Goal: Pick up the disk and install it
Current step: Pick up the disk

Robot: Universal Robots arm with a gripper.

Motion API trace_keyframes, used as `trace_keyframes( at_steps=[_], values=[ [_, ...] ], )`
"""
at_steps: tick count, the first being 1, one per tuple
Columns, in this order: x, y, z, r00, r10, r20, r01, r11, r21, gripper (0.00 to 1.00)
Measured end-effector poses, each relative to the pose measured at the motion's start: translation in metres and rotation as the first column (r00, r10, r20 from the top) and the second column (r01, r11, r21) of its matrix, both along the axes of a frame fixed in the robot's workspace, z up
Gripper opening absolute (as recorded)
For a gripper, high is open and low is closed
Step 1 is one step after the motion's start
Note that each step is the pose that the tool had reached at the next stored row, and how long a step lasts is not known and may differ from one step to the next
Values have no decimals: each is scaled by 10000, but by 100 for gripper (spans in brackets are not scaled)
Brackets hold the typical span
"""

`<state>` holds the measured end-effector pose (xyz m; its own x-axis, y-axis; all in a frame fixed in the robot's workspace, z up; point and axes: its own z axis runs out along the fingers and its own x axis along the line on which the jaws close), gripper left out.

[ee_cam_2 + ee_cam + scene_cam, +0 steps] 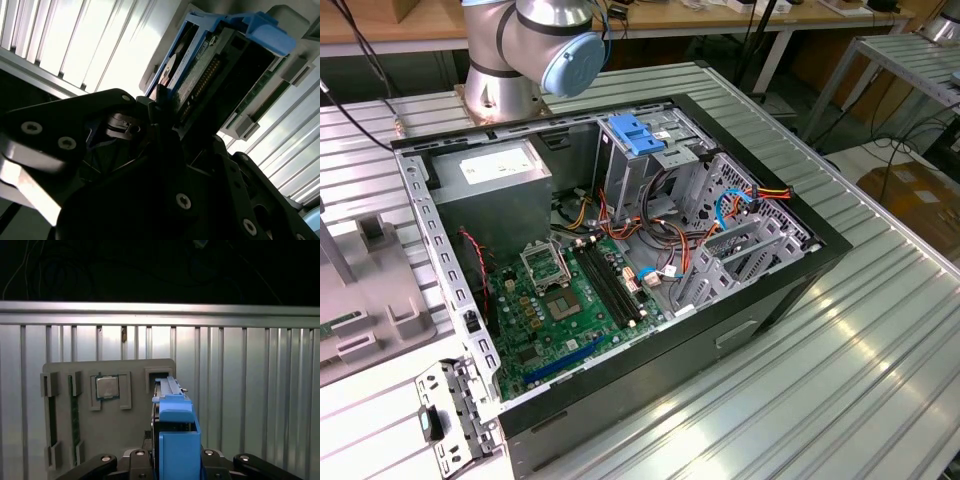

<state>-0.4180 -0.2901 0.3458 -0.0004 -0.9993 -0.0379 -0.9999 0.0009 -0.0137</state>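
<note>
The disk (175, 440) is a dark drive in blue plastic rails. It stands on edge between my gripper's (176, 457) black jaws in the first wrist view. My gripper is shut on it. Beyond its far end lies a grey holder plate (130, 440) with an open slot frame (150, 377). In the second wrist view the disk (200, 75) shows its row of gold connector pins and a blue rail tab, with the gripper (167, 107) around its near end. The open computer case (825, 255) lies on the ribbed table in the exterior view.
Inside the case are a metal drive cage (720, 200) with a light-blue latch (638, 135), a grey power-supply box (490, 185), the motherboard (560, 310) and loose cables. The arm's base (520, 60) stands behind the case. The holder plate (380, 300) lies at the exterior view's left.
</note>
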Motion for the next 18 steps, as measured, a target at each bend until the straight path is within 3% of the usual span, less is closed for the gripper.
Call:
trace_keyframes(
  at_steps=[7,18],
  values=[
    [0,0,61,10000,0,0,0,10000,8,36],
    [0,0,214,10000,0,0,0,10000,15,36]
  ],
)
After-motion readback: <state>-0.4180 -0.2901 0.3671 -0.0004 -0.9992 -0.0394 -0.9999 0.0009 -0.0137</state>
